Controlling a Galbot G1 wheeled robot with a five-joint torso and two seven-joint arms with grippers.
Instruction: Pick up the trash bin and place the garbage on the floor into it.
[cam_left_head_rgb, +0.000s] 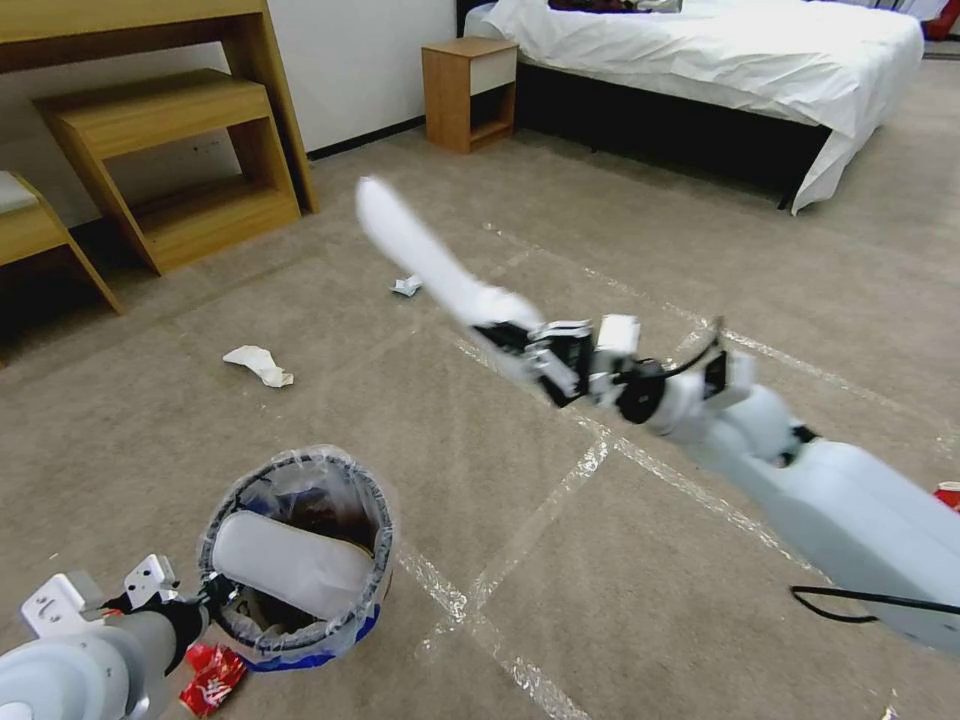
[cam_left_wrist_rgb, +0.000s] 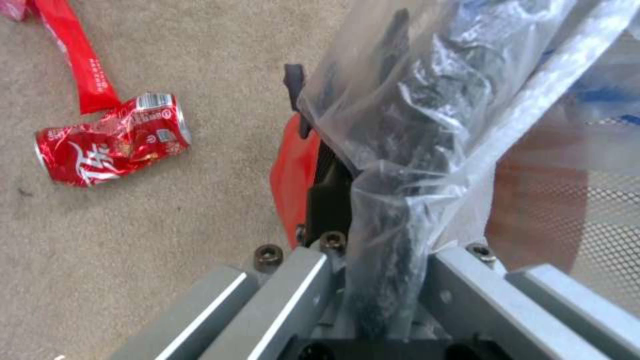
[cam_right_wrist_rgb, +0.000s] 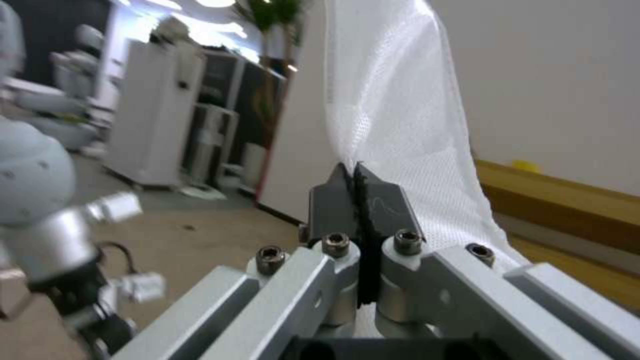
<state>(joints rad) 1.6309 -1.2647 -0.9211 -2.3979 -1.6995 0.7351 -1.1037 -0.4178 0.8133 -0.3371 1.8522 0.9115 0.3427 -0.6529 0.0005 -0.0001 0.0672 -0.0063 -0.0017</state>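
Head view showed beige carpet crossed by shiny tape lines, a white bed at one o'clock, wooden shelving at ten. Right gripper, raised at centre, was clamped tight on a white slipper. Left gripper, at seven o'clock, pinched the trash bin by its bagged rim; another slipper lay inside. Crumpled paper lay at ten, a crushed red can beside the bin.

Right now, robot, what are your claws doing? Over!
Left claw shut on trash bin rim, one slipper inside. Right claw shut on white slipper, held up. Crumpled papers, red can on floor. Nothing blocking.
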